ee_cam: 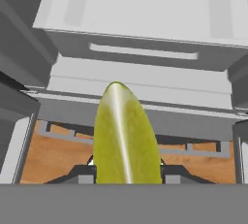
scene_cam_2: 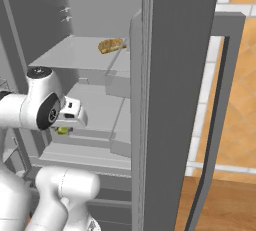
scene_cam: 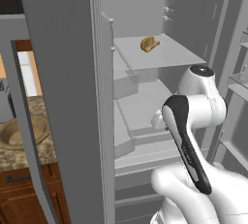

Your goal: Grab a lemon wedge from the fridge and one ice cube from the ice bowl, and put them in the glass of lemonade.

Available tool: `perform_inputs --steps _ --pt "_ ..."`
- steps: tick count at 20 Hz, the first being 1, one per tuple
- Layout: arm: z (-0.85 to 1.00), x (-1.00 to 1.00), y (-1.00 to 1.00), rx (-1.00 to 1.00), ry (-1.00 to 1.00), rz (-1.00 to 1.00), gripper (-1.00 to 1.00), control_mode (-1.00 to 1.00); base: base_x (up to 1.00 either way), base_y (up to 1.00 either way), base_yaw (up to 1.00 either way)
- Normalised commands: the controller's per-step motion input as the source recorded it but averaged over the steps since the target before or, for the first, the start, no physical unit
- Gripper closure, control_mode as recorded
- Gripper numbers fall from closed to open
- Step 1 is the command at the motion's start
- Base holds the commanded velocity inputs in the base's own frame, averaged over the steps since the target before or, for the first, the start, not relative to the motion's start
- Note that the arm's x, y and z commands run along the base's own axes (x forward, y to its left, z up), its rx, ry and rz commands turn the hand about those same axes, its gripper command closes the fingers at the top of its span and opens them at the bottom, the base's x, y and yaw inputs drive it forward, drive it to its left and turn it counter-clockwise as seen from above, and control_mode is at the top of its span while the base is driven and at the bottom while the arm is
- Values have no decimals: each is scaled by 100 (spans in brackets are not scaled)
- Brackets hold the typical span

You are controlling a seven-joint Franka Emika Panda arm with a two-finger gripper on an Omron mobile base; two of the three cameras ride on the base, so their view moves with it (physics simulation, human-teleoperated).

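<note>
Hand view shows the lemon wedge [ee_cam: 125, 136] standing between the two dark fingertips [ee_cam: 82, 173], which press it from both sides, so the gripper [ee_cam: 125, 172] grasps it. In the right base view, the wedge [scene_cam_2: 62, 130] is a small yellow-green spot under the hand, inside the open fridge [scene_cam_2: 170, 75], above a lower shelf; contact there is probably hidden. A tan bread lump [scene_cam: 149, 43] lies on the upper shelf [scene_cam: 164, 53].

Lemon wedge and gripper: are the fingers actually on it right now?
Touching. In the hand view the lemon wedge sits between the gripper fingertips, with both dark tips pressed against its sides and no gap showing.
</note>
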Motion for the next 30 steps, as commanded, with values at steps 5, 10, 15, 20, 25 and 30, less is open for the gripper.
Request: perform_inputs --steps 5,10,15,20,25,30 --pt "63 -69 0 0 0 -1 100 -100 0 0 0" --pt "41 -17 -4 0 -1 -1 100 -100 0 0 0" --pt "43 -8 -7 0 -4 -3 100 -100 0 0 0" --pt "10 -21 -1 0 -5 -1 100 -100 0 0 0" --pt "0 0 0 0 0 0 100 -100 0 0 0" --pt "0 -3 0 0 0 0 100 100 -69 -2 -3"
